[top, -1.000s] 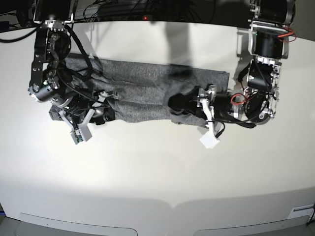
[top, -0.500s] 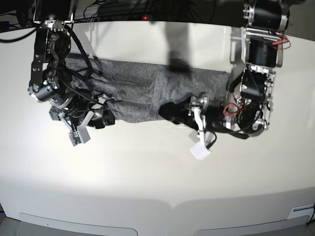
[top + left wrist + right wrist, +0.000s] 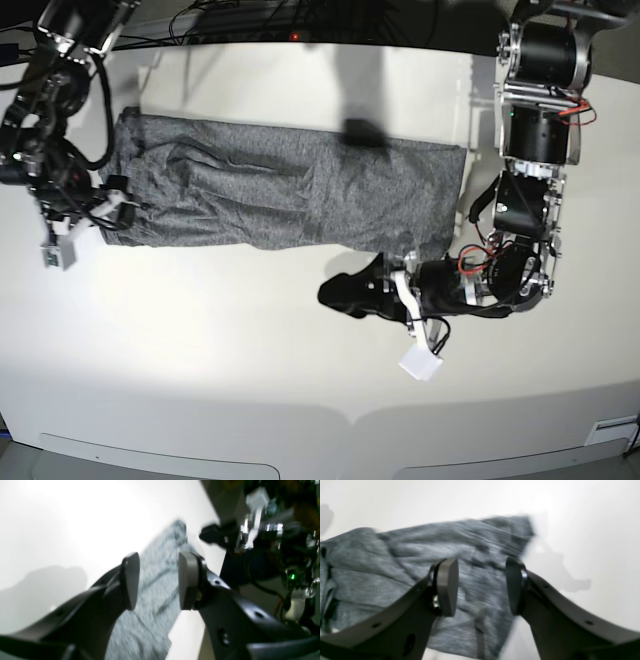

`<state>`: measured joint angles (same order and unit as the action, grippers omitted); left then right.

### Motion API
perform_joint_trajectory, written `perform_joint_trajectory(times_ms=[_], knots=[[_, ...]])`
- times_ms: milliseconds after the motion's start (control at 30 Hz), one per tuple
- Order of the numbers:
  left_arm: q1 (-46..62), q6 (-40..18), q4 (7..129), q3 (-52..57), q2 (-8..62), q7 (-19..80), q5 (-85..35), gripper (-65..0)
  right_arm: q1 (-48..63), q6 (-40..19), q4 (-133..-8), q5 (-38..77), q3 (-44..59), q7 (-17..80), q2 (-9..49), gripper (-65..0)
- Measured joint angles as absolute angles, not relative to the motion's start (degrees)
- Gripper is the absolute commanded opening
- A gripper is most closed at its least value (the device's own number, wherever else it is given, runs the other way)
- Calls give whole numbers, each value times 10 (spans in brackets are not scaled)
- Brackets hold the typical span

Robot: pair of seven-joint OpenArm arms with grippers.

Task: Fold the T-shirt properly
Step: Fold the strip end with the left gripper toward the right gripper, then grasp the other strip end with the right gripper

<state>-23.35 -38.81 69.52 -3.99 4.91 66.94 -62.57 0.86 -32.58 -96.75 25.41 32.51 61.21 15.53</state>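
Observation:
The grey T-shirt [image 3: 290, 190] lies as a long wrinkled band across the back half of the white table [image 3: 250, 350]. My left gripper [image 3: 338, 294] is open and empty, low over bare table just in front of the shirt's near edge. In the left wrist view the left gripper [image 3: 158, 580] has the shirt [image 3: 157, 562] showing between its pads. My right gripper [image 3: 116, 210] is open and empty at the shirt's left end. In the right wrist view the right gripper [image 3: 481, 587] hangs over the shirt [image 3: 395, 580].
The left arm's upper links [image 3: 535, 100] stand beside the shirt's right end. Cables [image 3: 250, 20] run along the table's back edge. The other arm [image 3: 250, 537] shows blurred in the left wrist view. The table's front edge [image 3: 350, 415] is near.
Both grippers have come off the shirt. The left gripper moved toward the table's front, the right gripper moved out to the shirt's left end. The shirt now lies flatter and uncovered.

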Motion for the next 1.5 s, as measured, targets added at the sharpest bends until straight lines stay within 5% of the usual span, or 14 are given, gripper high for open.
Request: perform_joint_trajectory(times_ms=[367,600,967,1267,1400,1500], knots=[[-233,-396,695,-85,39,491,-237,-399,25,-326,-893,304,357,629,218,-341],[-233,-354,748,-170,41,495,-145,-467,25,-330,-789,289,357,593,217,-341],[-208,-239,1002,-213,41,578,-2,-470,22,-391,-745,390,359,620,217,-342],[-75,-176,1055,-214,133,596,0,-470,22,-395,-743,420,358,629,216,-342],[-16,-130,1055,-214,172,526,0,-470,23,-395,-742,431,358,630,216,-345],[18,-92,1055,-214,192,497,36,-470,22,-395,-742,462,358,631,215,-424]])
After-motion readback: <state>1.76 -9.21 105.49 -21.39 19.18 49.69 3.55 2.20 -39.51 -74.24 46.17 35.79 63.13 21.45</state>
